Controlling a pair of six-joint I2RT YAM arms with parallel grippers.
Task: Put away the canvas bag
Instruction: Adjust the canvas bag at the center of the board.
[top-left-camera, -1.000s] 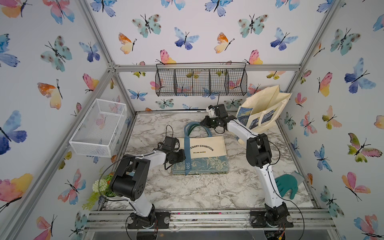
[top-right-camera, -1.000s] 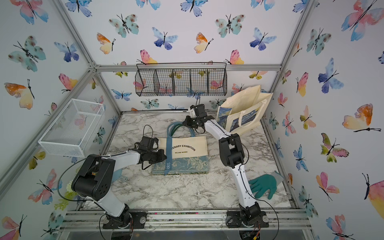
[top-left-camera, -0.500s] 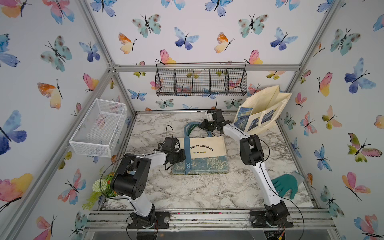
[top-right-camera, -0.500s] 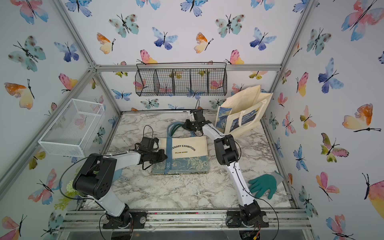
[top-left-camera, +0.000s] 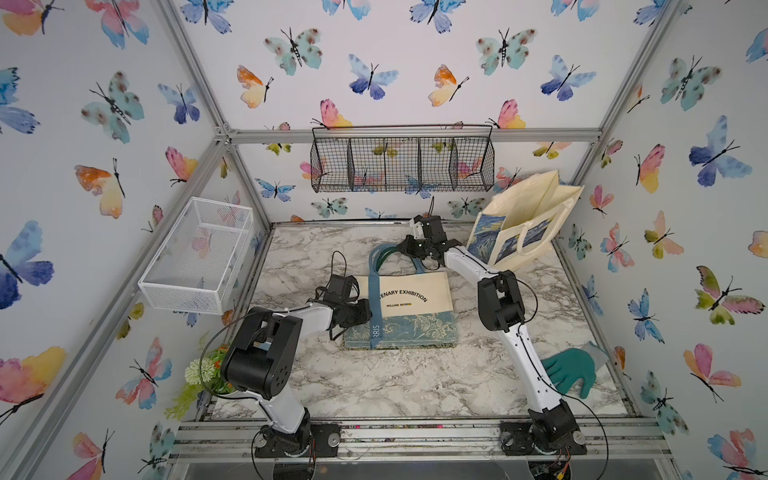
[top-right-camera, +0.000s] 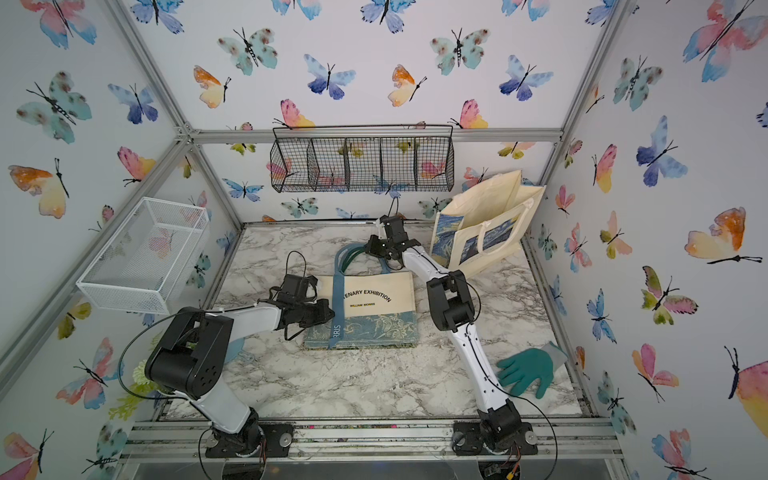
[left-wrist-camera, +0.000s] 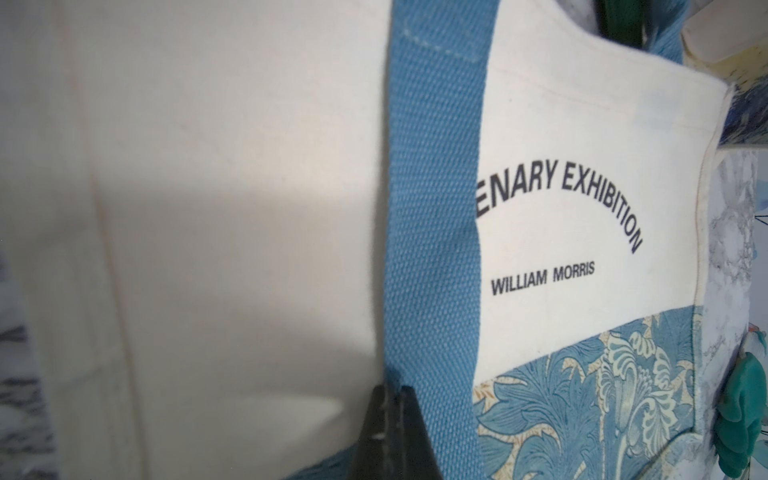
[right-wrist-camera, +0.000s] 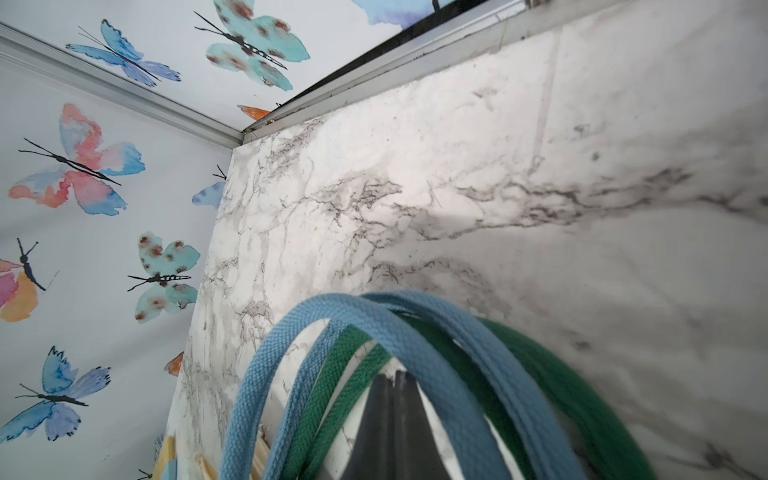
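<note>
The canvas bag (top-left-camera: 409, 309) (top-right-camera: 374, 307) lies flat and folded in the middle of the marble table. It is cream with a blue strap, black lettering and a blue floral band (left-wrist-camera: 582, 415). My left gripper (top-left-camera: 365, 312) (left-wrist-camera: 392, 390) is shut, its tips pressed against the blue strap at the bag's left edge. My right gripper (top-left-camera: 409, 247) (right-wrist-camera: 397, 376) is shut at the far end of the bag. Its tips sit inside the loops of the blue and green handles (right-wrist-camera: 332, 332), which arch over them.
A large cream tote (top-left-camera: 528, 220) with a blue painting print stands open at the back right. A black wire basket (top-left-camera: 401, 164) hangs on the back wall and a white wire basket (top-left-camera: 199, 253) on the left wall. A teal glove (top-left-camera: 571, 370) lies front right, a small plant (top-left-camera: 199, 374) front left.
My right gripper has moved left, away from the large tote and in among the bag's handles. The left arm and the bag have stayed put.
</note>
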